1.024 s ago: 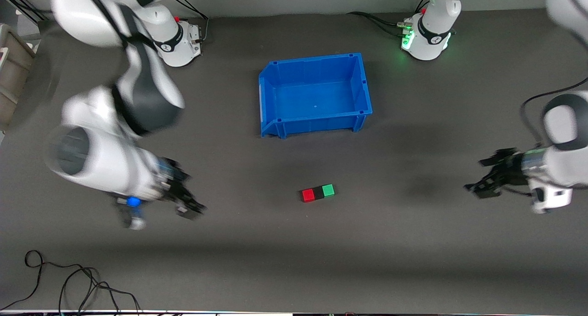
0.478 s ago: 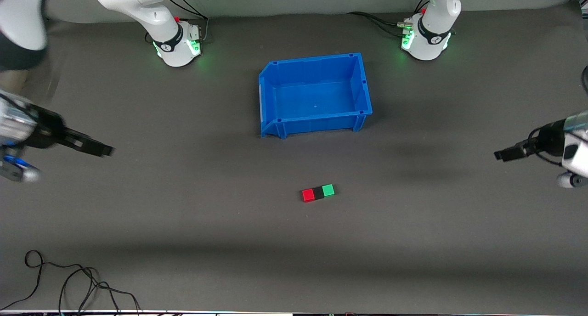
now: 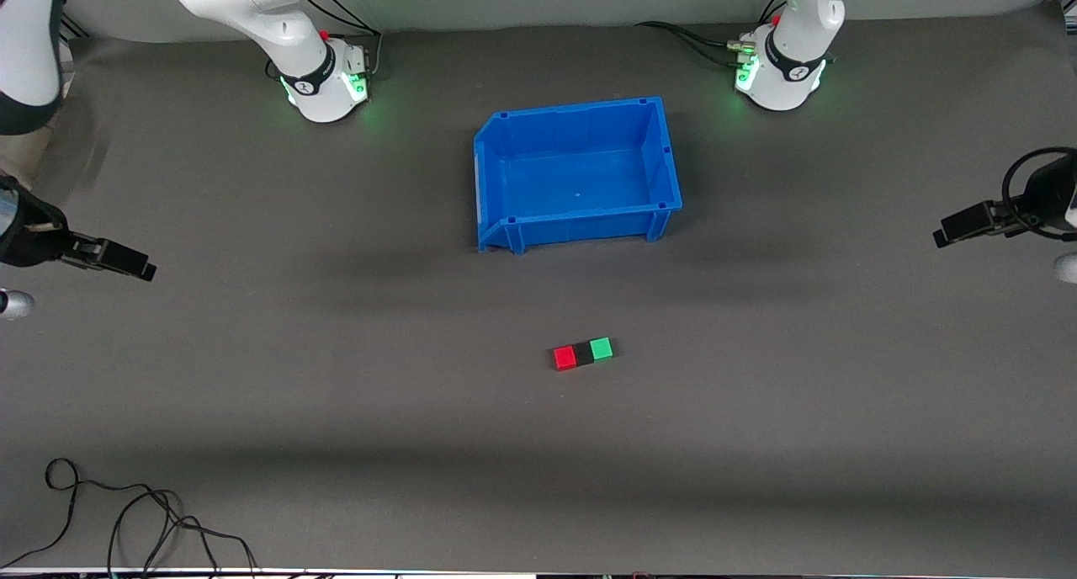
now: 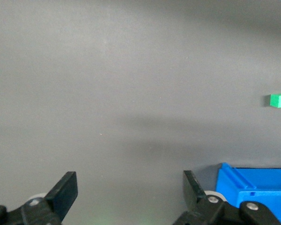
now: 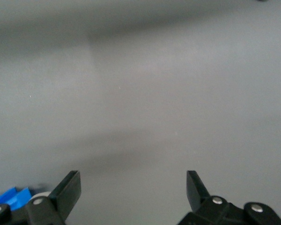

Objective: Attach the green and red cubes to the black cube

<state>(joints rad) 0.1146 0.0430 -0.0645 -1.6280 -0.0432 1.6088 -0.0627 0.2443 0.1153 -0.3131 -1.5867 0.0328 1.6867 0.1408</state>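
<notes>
The red cube (image 3: 565,358), the black cube (image 3: 583,353) and the green cube (image 3: 601,348) lie touching in one short row on the dark table, black in the middle, nearer to the front camera than the blue bin (image 3: 665,154). The green cube also shows in the left wrist view (image 4: 279,100). My left gripper (image 3: 955,226) is open and empty, up at the left arm's end of the table; its wrist view shows it (image 4: 130,186). My right gripper (image 3: 126,262) is open and empty at the right arm's end; its wrist view shows it (image 5: 133,185).
The blue bin stands empty mid-table between the arm bases; a corner of it shows in the left wrist view (image 4: 253,180) and a sliver in the right wrist view (image 5: 9,196). A black cable (image 3: 126,516) lies coiled at the table's near corner at the right arm's end.
Both arms have drawn back from the table's middle toward their own ends and lifted. The row of three cubes has not moved.
</notes>
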